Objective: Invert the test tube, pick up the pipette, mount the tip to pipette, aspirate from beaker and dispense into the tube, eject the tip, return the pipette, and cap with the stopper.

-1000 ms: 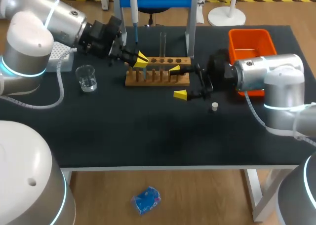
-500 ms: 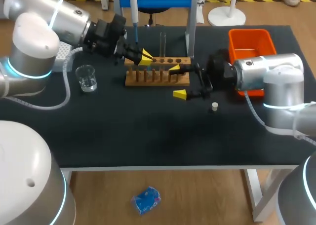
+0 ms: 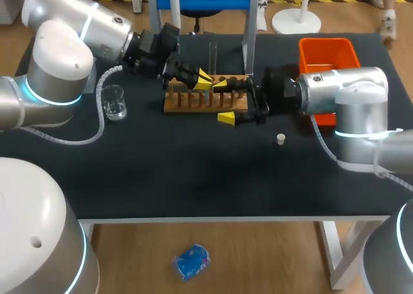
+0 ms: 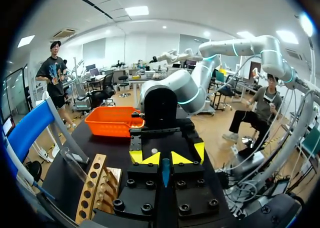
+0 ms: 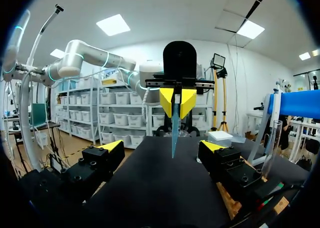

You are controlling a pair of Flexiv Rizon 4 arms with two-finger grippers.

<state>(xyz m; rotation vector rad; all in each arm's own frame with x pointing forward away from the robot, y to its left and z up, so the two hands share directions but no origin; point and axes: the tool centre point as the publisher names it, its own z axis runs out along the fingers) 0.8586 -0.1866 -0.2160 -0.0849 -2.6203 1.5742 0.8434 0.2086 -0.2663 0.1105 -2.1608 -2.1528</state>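
Observation:
My left gripper (image 3: 205,81) hangs over the wooden rack (image 3: 206,100), shut on a thin blue pipette tip (image 4: 165,171) that points down from its yellow fingertips (image 5: 186,99). Facing it, my right gripper (image 3: 224,102) stands wide open at the rack's right end, nothing between its fingers (image 5: 107,149). The tip (image 5: 173,133) sits ahead of the right gripper, apart from it. A glass test tube (image 3: 212,57) stands upright in the rack's back row. The pipette (image 3: 173,2) hangs on the blue stand at the back. The beaker (image 3: 113,102) is left of the rack, and the white stopper (image 3: 281,138) lies to its right.
An orange bin (image 3: 328,57) sits at the back right, partly behind my right arm. A white tip box (image 5: 220,136) lies on the far left, behind my left arm. The front half of the black table (image 3: 206,178) is bare.
My left gripper has carried the blue tip rightward along the rack toward the right gripper. My right gripper has shifted a little left, nearer the rack's end.

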